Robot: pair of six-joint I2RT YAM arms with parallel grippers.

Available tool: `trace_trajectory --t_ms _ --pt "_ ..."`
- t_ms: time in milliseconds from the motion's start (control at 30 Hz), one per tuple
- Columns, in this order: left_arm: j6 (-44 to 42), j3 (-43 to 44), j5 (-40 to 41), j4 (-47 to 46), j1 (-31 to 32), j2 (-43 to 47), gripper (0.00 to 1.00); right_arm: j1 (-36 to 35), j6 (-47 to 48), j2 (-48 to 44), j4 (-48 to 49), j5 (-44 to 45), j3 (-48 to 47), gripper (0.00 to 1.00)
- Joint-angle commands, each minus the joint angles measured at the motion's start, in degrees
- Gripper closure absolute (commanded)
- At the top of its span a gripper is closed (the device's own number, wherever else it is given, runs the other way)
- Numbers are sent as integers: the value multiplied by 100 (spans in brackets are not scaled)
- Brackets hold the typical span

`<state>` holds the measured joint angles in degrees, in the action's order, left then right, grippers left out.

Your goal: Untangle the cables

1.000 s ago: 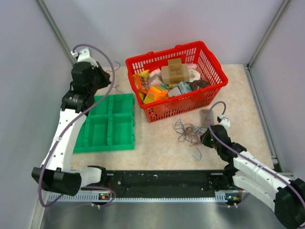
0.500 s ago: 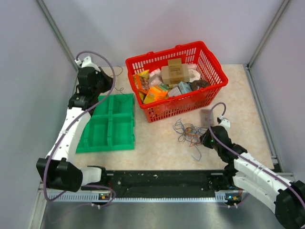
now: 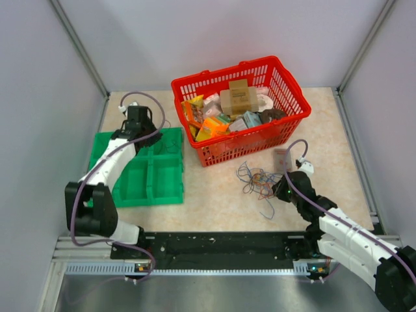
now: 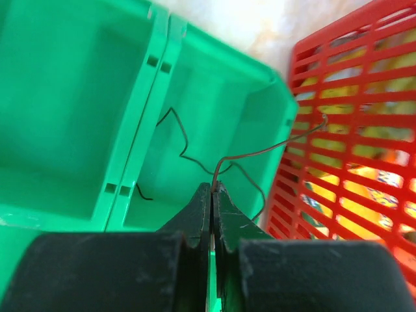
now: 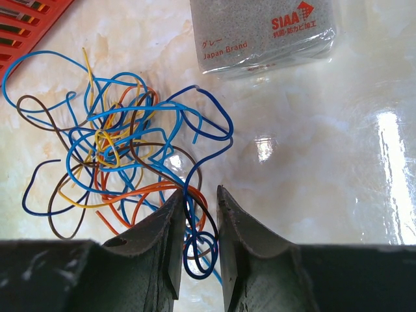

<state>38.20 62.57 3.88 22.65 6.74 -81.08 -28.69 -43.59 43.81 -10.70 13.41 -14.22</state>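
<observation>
A tangle of thin blue, orange, yellow and brown cables [image 3: 257,182] lies on the table in front of the red basket; it fills the left of the right wrist view [image 5: 123,156]. My right gripper [image 5: 198,195] is open at the tangle's right edge, with a dark blue loop [image 5: 201,253] between its jaws. My left gripper [image 4: 213,188] is shut on a single thin brown cable [image 4: 260,153] and holds it over the green tray's [image 4: 214,104] back right compartment. Another dark strand [image 4: 179,140] lies in that compartment. In the top view the left gripper [image 3: 140,127] is over the tray's far edge.
A red basket [image 3: 286,78] full of packages stands at the back centre; its wall [image 4: 351,162] is close on the left gripper's right. A grey packet [image 5: 263,32] lies on the table beyond the right gripper. The green tray [image 3: 140,188] sits left of centre.
My left arm has come down and toward the near side, from high at the back left to just over the green tray. The right arm and the tangle have not moved.
</observation>
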Motion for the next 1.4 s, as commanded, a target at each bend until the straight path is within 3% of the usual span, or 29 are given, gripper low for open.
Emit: trace_trajectory --t_ms 0,300,400,433,533,700,833,933,1000,1167,1233,1367 --pt "390 449 -150 494 11 -715 100 30 79 -40 226 -14 7 74" --pt "391 853 131 723 38 -1270 100 30 88 -31 244 -49 7 74" --pt "355 837 218 872 55 -1122 74 30 123 13 261 -58 -11 74" --pt "286 741 253 855 73 -938 53 30 132 48 270 -84 -28 74" --pt "31 485 307 855 99 -288 15 21 176 136 305 -154 -55 74" --pt "-522 134 18 1083 99 1213 15 21 316 320 402 -365 -99 74" --pt "-1208 -884 -1700 172 134 2700 20 30 527 514 551 -733 -151 73" --pt "-1262 -1421 -2750 -234 528 3246 23 30 685 593 735 -1093 -143 73" --pt "-1139 -1737 -2561 -480 1334 3449 27 4 843 620 955 -1488 -99 73" --pt "-595 -2809 -1217 -1946 4005 3705 36 -58 976 892 1263 -2201 -134 74" --pt "-602 -2996 -716 -2491 4745 3460 39 -119 914 971 1421 -2447 -116 78" --pt "-927 -2506 296 -2434 5933 2346 35 -269 712 971 1702 -2764 -55 80"
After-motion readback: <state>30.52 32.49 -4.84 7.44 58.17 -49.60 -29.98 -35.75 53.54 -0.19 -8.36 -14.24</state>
